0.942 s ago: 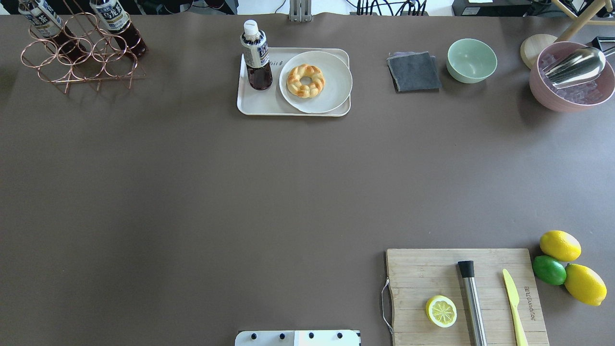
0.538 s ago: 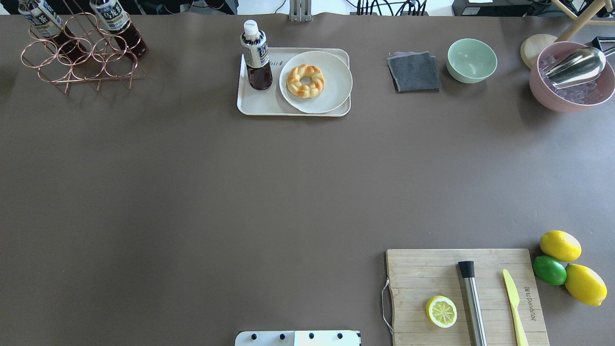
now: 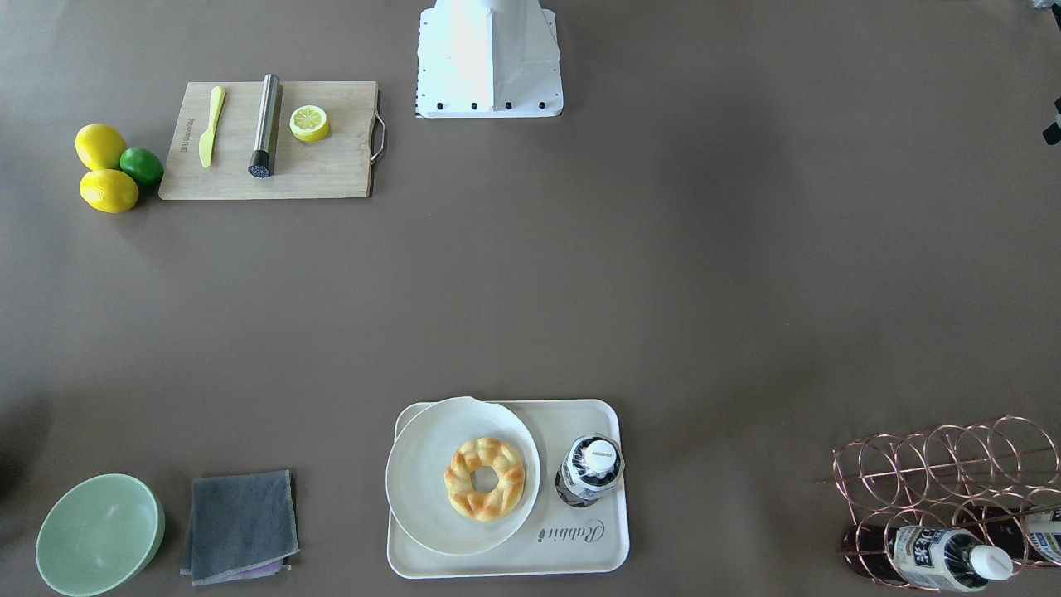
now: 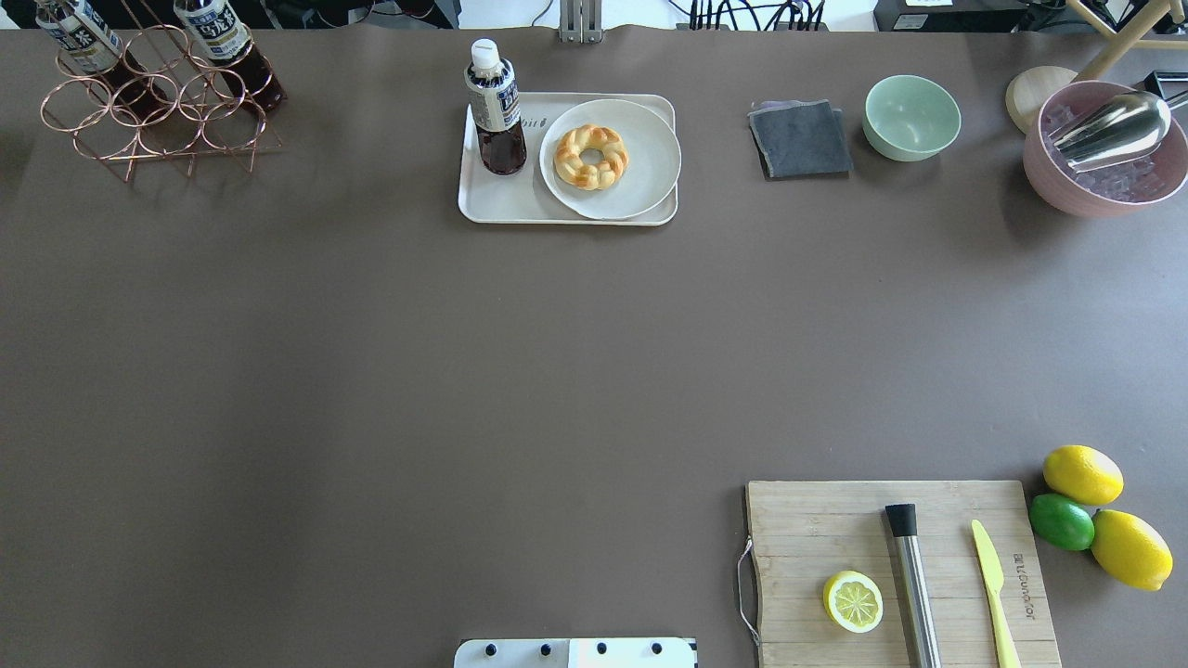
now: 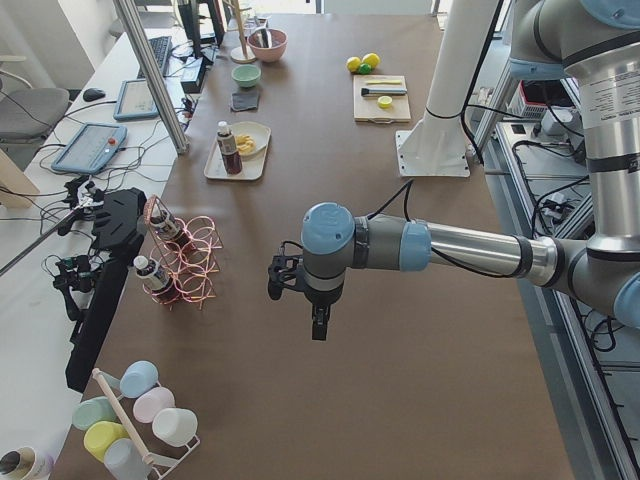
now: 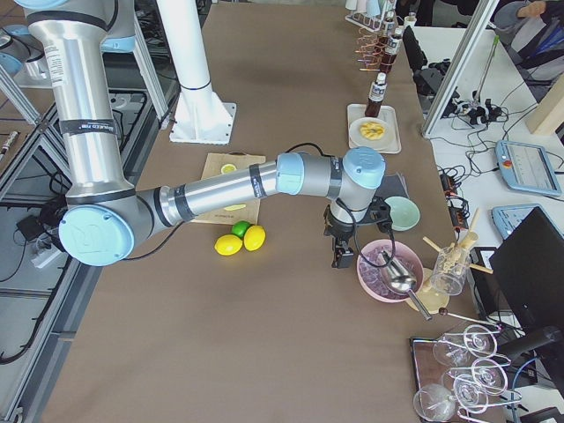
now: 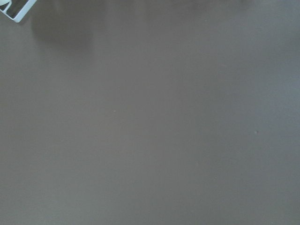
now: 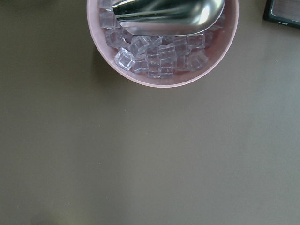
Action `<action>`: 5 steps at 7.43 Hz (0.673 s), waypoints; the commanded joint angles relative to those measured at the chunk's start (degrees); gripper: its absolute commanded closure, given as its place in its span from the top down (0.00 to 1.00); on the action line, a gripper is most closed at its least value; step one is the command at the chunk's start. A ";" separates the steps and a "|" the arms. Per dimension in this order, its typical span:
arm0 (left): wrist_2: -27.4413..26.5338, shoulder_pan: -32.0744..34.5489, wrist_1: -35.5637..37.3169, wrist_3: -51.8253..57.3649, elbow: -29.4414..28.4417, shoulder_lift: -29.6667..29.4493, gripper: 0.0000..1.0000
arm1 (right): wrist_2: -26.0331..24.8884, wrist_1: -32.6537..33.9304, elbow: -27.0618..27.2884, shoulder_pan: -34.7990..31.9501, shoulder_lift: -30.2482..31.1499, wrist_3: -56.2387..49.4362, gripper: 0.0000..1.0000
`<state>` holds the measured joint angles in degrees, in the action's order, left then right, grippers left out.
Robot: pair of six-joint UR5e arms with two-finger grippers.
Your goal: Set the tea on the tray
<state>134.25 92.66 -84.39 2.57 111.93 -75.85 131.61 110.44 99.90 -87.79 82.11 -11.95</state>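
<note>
Nothing moved: tea (image 4: 499,116) on tray (image 4: 497,199), end effectors (image 5: 318,325) (image 6: 339,257) distant.

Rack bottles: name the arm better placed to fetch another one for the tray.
Left. The left gripper hangs near the copper rack and its bottles; the right gripper hangs at the opposite end, beside the pink ice bowl.

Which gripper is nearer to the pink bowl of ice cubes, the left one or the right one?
Right. The right gripper hangs just beside the pink bowl. The left gripper is far off, over by the copper rack.
</note>
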 commanded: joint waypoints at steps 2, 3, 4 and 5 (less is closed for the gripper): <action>-5.20 3.84 -0.07 6.31 -0.24 1.85 0.98 | 2.06 -0.31 -0.31 3.32 -0.63 0.34 1.00; -5.40 3.67 -0.07 6.40 -1.44 1.24 0.98 | 2.68 -0.22 -0.23 3.15 -0.55 0.26 1.00; -5.40 3.67 -0.16 6.57 -1.89 1.23 0.98 | 2.51 -0.31 -0.40 3.15 -0.46 0.26 1.00; -5.40 3.76 -0.25 6.49 -1.72 1.32 0.98 | 2.43 -0.40 -0.06 2.97 0.15 0.17 1.00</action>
<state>129.11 96.32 -84.51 8.98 110.42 -74.53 133.97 110.15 99.63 -84.68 81.63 -11.69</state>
